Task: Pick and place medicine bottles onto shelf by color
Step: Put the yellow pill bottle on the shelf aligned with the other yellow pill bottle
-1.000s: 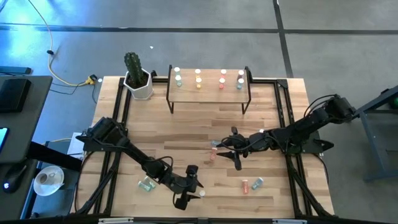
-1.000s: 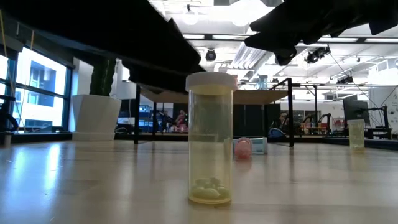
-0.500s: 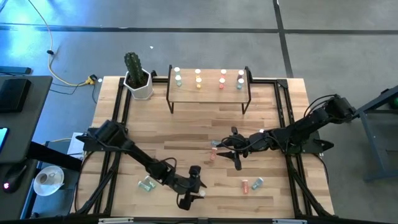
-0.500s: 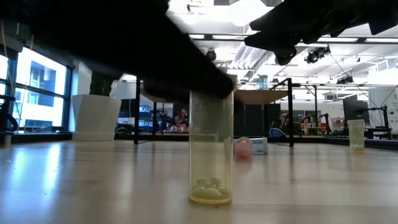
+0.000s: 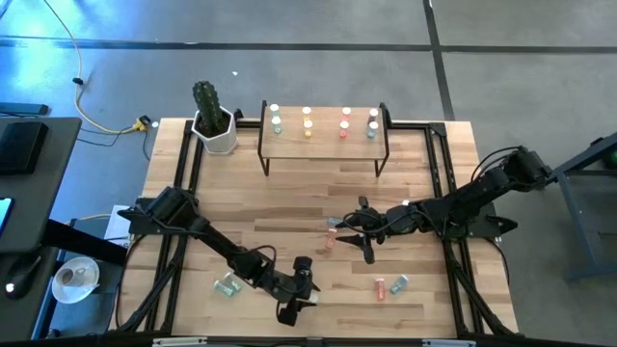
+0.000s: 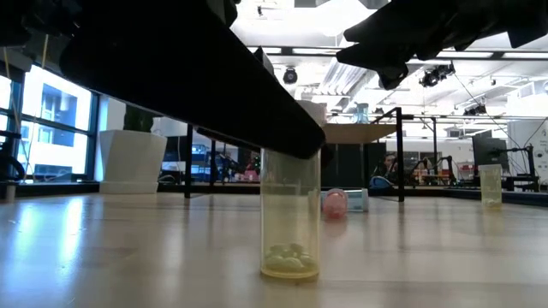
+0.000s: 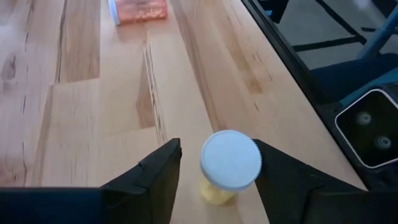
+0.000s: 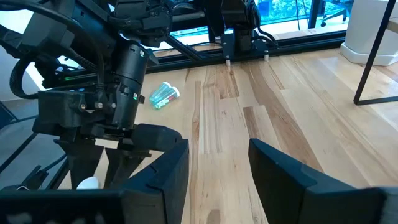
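A yellow bottle (image 6: 289,214) with a white cap (image 7: 230,160) stands upright on its base near the table's near edge (image 5: 310,301). My left gripper (image 7: 217,171) is open, one finger on each side of the cap. My right gripper (image 5: 362,237) is open and empty above mid-table, next to a pink bottle (image 5: 331,239) lying on the wood. The light-wood shelf (image 5: 323,141) stands at the far edge with several bottles (image 5: 308,122) on top. A green bottle (image 5: 228,286), a pink bottle (image 5: 381,288) and a teal bottle (image 5: 398,282) lie on the table. My left gripper comes at the yellow bottle's cap slanting from above, with the cap's rim (image 7: 256,163) right beside one finger (image 7: 280,177) and a gap to the other finger. I cannot tell whether that finger touches the rim. The bottle stands upright on the table.
A white pot with a cactus (image 5: 216,130) stands at the far left beside the shelf. Black rails (image 5: 453,260) run along both table sides. Bare wood lies between the shelf and the grippers.
My left gripper has moved a little toward the table's right edge and the yellow bottle; its fingers now flank the cap, which the arm hides in the low view. The bottle has stayed upright in place.
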You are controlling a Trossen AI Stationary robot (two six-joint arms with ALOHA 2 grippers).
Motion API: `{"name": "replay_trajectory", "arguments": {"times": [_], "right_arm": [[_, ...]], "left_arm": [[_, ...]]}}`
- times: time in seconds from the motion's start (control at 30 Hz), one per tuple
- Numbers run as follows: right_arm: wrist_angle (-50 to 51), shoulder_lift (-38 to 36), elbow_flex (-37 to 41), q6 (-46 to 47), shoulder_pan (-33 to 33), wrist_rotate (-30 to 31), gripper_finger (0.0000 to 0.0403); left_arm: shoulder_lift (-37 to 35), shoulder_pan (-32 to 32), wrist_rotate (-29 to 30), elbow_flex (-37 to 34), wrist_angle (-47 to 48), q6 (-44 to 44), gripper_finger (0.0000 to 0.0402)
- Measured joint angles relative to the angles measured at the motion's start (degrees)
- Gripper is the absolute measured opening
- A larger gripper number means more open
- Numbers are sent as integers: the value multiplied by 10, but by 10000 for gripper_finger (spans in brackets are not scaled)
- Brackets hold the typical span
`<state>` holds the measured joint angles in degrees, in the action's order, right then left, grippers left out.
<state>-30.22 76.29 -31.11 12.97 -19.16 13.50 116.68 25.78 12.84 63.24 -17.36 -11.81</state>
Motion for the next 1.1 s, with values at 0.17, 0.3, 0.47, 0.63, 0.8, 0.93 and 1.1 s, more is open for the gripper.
{"name": "replay_trajectory", "arguments": {"times": [0.17, 0.3, 0.47, 0.63, 0.8, 0.93, 1.1], "right_arm": [[0, 0, 0, 0, 0, 0, 158], [0, 0, 0, 0, 0, 0, 158], [0, 0, 0, 0, 0, 0, 158], [-1, 0, 0, 0, 0, -4, 158], [1, -27, 0, -3, 0, -4, 158], [-6, -78, 0, -31, 0, -4, 158], [-3, -140, 0, -60, 0, -4, 158]], "left_arm": [[0, 0, 0, 0, 0, 0, 146], [-1, -1, 1, 0, 0, 14, 126], [-5, -11, 2, 0, 4, 15, 113], [-25, -26, -2, 0, 30, 16, 115], [-64, -44, -2, 0, 61, 50, 115], [-101, -72, -2, 0, 96, 68, 115], [-159, -120, 13, 0, 137, 106, 115]]}}
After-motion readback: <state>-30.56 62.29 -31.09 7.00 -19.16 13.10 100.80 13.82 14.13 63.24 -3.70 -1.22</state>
